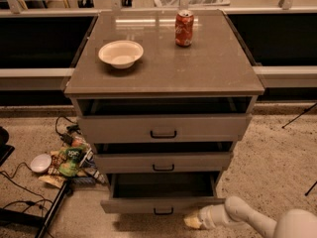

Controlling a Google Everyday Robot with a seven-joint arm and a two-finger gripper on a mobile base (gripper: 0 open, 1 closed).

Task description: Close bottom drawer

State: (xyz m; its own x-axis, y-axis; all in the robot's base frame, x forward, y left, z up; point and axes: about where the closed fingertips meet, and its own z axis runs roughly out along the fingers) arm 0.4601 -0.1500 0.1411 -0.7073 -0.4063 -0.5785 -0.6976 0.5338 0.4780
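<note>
The bottom drawer (pixel 132 205) stands part way out of the cabinet, nearer to me than the two above it, its grey tray bare as far as I can see. The robot's hand (pixel 193 221) is low down at the near right, just beside the drawer's front, right of the small dark handle (pixel 163 211). The hand is pressed together; I cannot tell from here whether it touches the front.

To my mind the push should go flat against the front and straight toward the far side. The hand sits off to the right, so a shove there could skew the tray on its runners; moving closer to the handle would be safer. A slow, level push until the front sits under the middle drawer (pixel 198 161) should do it.

The top drawer (pixel 119 129) is also slightly out. On the table (pixel 208 68) a white bowl (pixel 121 53) sits left and a red can (pixel 184 28) a little right of centre, well apart. The speckled floor (pixel 277 152) has wrappers (pixel 69 158), a small white dish (pixel 40 162) and cables (pixel 17 181) at left.
</note>
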